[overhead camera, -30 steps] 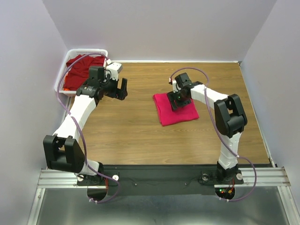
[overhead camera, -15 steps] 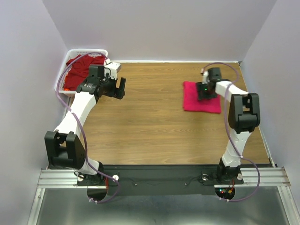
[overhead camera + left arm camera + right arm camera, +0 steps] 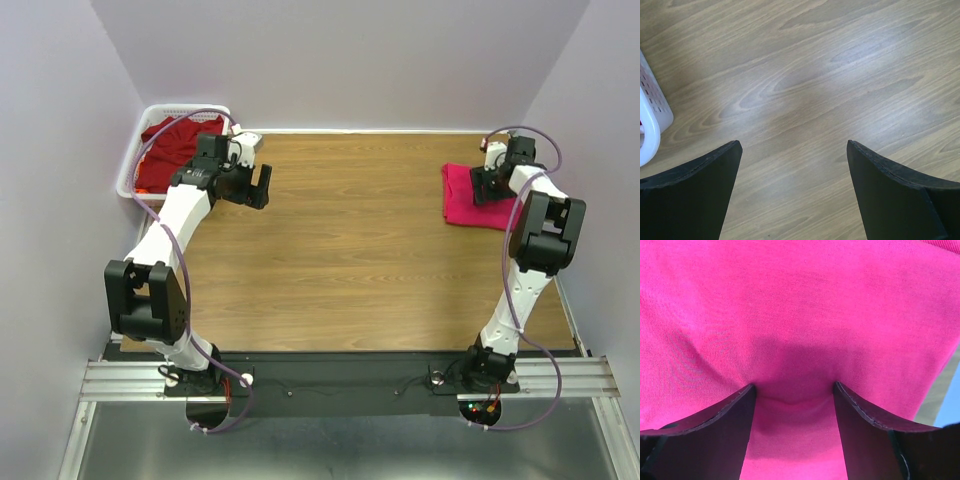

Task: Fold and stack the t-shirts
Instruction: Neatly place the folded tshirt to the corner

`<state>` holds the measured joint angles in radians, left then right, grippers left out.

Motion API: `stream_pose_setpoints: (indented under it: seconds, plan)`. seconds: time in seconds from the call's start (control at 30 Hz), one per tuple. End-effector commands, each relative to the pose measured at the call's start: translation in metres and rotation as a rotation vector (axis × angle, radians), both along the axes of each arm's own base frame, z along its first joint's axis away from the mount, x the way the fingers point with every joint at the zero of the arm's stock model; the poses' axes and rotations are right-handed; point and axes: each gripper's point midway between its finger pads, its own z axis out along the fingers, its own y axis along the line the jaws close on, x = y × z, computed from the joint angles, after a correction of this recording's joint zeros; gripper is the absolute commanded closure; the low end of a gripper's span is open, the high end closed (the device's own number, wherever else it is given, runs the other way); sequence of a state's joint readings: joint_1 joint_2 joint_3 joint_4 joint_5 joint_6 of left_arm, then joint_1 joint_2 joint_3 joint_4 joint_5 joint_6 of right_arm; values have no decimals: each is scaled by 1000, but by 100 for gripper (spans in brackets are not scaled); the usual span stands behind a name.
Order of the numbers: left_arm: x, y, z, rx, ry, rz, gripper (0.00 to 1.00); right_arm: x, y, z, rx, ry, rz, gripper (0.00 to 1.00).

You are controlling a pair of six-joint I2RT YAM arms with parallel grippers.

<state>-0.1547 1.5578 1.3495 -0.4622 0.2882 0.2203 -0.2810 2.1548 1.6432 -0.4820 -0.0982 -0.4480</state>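
Observation:
A folded bright pink t-shirt (image 3: 460, 197) lies at the table's far right, close to the right wall. My right gripper (image 3: 492, 186) is down on it, jaws apart, both fingertips pressed into the cloth. In the right wrist view the pink t-shirt (image 3: 800, 305) fills the frame and dimples between the right gripper (image 3: 794, 390) tips. A darker red t-shirt (image 3: 168, 148) lies crumpled in the white basket (image 3: 131, 168) at the far left. My left gripper (image 3: 262, 187) hangs open over bare wood just right of the basket; in its wrist view the left gripper (image 3: 794, 145) holds nothing.
The basket's corner (image 3: 651, 125) shows at the left edge of the left wrist view. A strip of table (image 3: 936, 390) and the wall (image 3: 951, 412) show just past the pink shirt's right side. Pale walls enclose the table on three sides.
My right gripper has slid the folded pink t-shirt from the table's middle to the far right, near the wall. The left arm has shifted only slightly.

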Motion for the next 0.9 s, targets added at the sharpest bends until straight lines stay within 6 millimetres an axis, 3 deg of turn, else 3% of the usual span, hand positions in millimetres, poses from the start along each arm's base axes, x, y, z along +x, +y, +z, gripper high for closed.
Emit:
stream_pose_setpoints:
  seconds: [0.0, 0.1, 0.23, 0.37, 0.5, 0.73, 0.87]
  plan:
    - [9, -2, 23, -12, -58, -24, 1, -36, -19, -44, -47, 186, 75, 31]
    - [10, -3, 25, -15, -59, -29, 1, -27, -13, -19, -19, 128, 77, 29]
    - [11, -4, 31, -20, -74, -34, 1, -14, -3, 41, 38, 26, 53, 23]
    - [11, -7, 36, -27, -91, -52, 1, -24, 11, 98, 93, -43, 24, 13]
    - [11, -8, 40, -35, -98, -58, 1, -52, 23, 107, 147, -1, -43, 12]
    - [5, -8, 42, -40, -104, -60, 1, -122, 47, 58, 229, 173, -154, 12]
    - [-1, -9, 40, -46, -108, -64, 1, -125, 49, 55, 229, 114, -199, 10]
